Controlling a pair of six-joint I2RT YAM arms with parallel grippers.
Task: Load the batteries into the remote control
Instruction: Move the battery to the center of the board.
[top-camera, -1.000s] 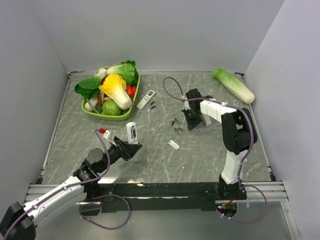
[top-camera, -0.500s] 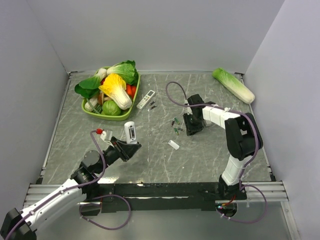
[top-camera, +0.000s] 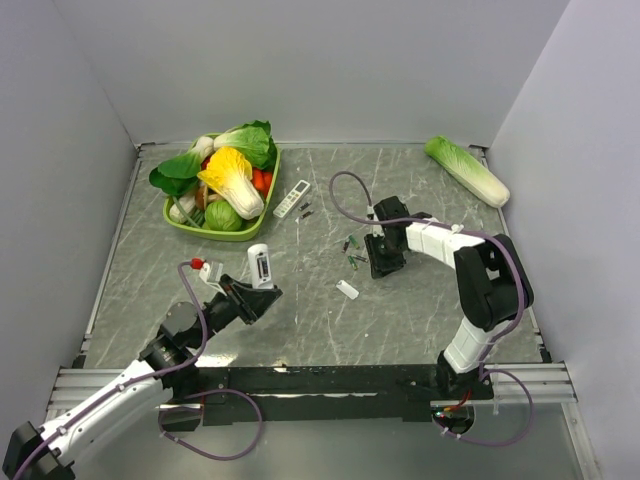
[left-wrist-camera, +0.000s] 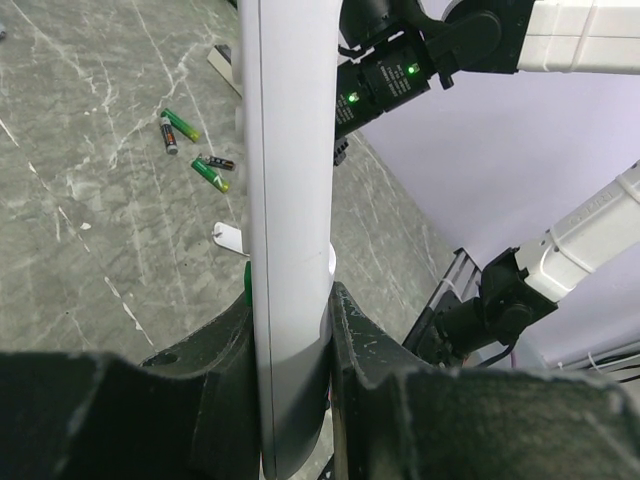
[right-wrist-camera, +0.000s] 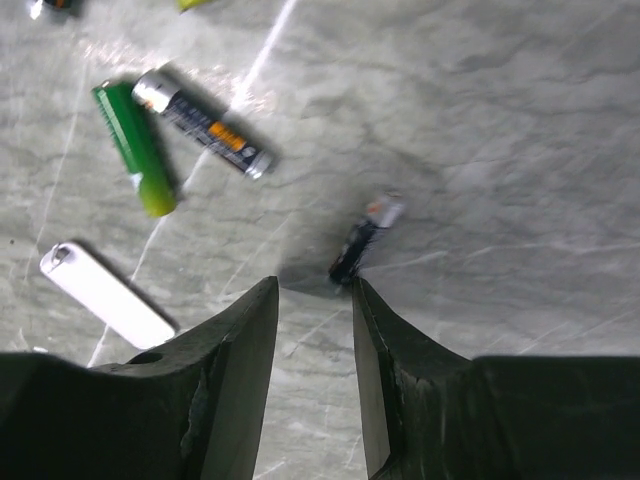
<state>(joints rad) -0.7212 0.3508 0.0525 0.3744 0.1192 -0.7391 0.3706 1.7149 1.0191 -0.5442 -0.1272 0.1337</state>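
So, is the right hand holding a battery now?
No, the right hand is open with an empty gap, and the nearest battery lies on the table past its tips.

Left fingers (left-wrist-camera: 215, 352) clamped; right fingers (right-wrist-camera: 238, 345) parted, seemingly pointing steeply down.

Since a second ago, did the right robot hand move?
Yes. The right gripper slid toward the near edge of the table, closer to the small white cover, while the loose batteries stayed put.
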